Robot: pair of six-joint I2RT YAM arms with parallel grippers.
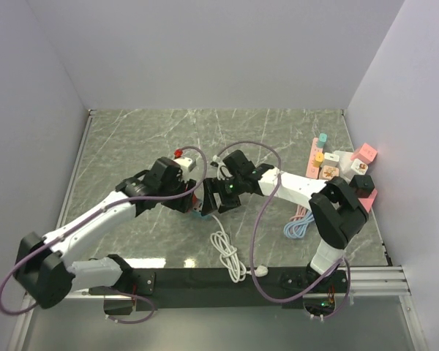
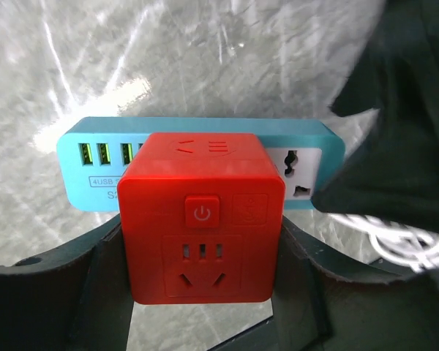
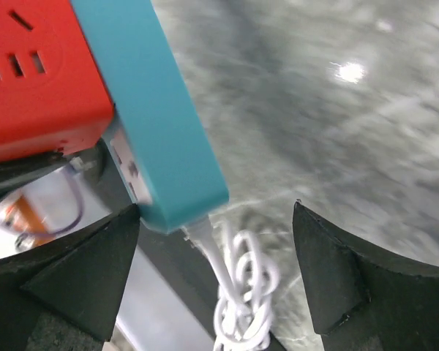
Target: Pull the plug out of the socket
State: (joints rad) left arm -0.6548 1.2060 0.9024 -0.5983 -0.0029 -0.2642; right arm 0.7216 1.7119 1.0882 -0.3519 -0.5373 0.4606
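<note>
The red plug cube point(image 2: 205, 168) sat seated in the teal socket strip point(image 2: 307, 157) near the middle of the marble table point(image 1: 278, 131), between the two arms, with the strip at the cube's 12 o'clock in the left wrist view. The left gripper point(image 2: 201, 234) straddled the cube, its fingers point(image 2: 95, 292) lying against the 3 and 9 o'clock flanks with no gap showing, so it appeared clamped on the plug. The right gripper point(image 3: 216, 208) stood wide open around the strip's cable end: one finger lay just beside the teal corner at 9 o'clock, while the other finger point(image 3: 351, 292) was well apart at 3 o'clock. The step in hand looked like securing both halves before separation. To do it well, the right fingers should probably close squarely on the teal body, clear of the white cable point(image 3: 238, 292) trailing toward 6 o'clock, so the strip cannot follow. The left arm should then draw the cube straight back along its pins, away from the strip's face, without rocking or twisting, since a skewed pull could jam the pins or swing the light strip above the table
</note>
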